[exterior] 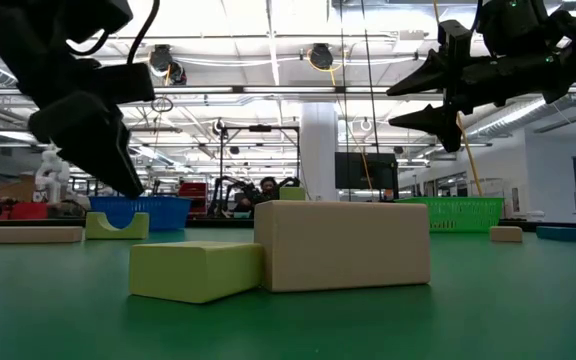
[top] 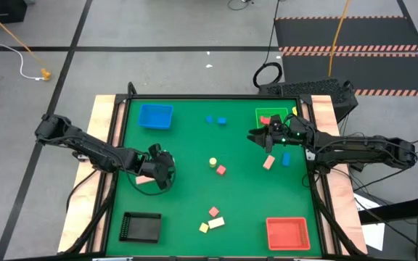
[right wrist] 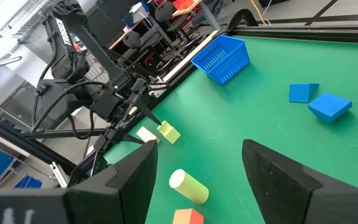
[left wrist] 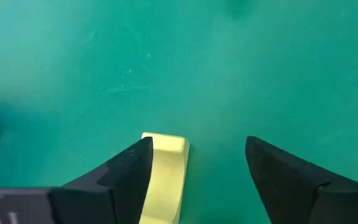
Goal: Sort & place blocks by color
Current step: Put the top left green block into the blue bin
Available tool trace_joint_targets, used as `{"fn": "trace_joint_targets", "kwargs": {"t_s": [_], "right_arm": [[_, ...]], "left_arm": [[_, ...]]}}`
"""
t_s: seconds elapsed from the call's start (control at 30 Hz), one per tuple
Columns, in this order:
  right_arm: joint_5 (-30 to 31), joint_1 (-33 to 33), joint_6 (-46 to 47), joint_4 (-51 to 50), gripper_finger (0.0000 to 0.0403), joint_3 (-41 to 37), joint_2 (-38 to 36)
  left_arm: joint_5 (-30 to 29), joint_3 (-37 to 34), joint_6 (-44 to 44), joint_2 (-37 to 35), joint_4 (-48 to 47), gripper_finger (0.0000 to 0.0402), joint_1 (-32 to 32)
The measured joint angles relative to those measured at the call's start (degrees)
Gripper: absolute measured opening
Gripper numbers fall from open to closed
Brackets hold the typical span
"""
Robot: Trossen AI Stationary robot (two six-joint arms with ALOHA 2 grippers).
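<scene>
Left hand (left wrist: 194,180) hangs open over the green bench (left wrist: 229,74), a yellow block (left wrist: 163,174) just inside one finger, poised for pickup. Right hand (top: 262,138), released and empty, hovers beside the green tray (top: 260,114), blocks scattered below.

Green table top (top: 187,196), blue tray (top: 155,116), green tray (top: 265,114), red tray (top: 287,233), black tray (top: 140,227)

Small solid blocks lie scattered flat on the green mat: a blue wedge and a blue cube near the far edge, a yellow cylinder (top: 212,162) beside a red cube (top: 221,170) mid-table, a cream bar (top: 216,222) touching a yellow-green cube (top: 204,228) at the near edge.
</scene>
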Motion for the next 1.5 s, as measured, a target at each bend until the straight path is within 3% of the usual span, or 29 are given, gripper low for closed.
{"fn": "trace_joint_targets", "kwargs": {"t_s": [0.5,0.93,1.27,1.5], "right_arm": [[0.0,0.0,0.0,0.0,0.0226,0.0,0.02],[0.0,-0.01,0.0,0.01,0.0226,0.0,0.02],[0.0,0.02,0.0,0.0,0.0226,0.0,0.02],[0.0,-0.01,0.0,0.0,0.0226,0.0,0.01]], "left_arm": [[0.03,-3.92,-0.39,0.55,-2.26,0.0256,3.55],[3.32,-10.33,5.07,0.5,10.71,0.0269,9.5],[4.85,-10.67,5.05,0.5,11.9,0.0232,11.75],[9.6,-10.67,4.57,0.48,12.05,0.0191,13.8]]}}
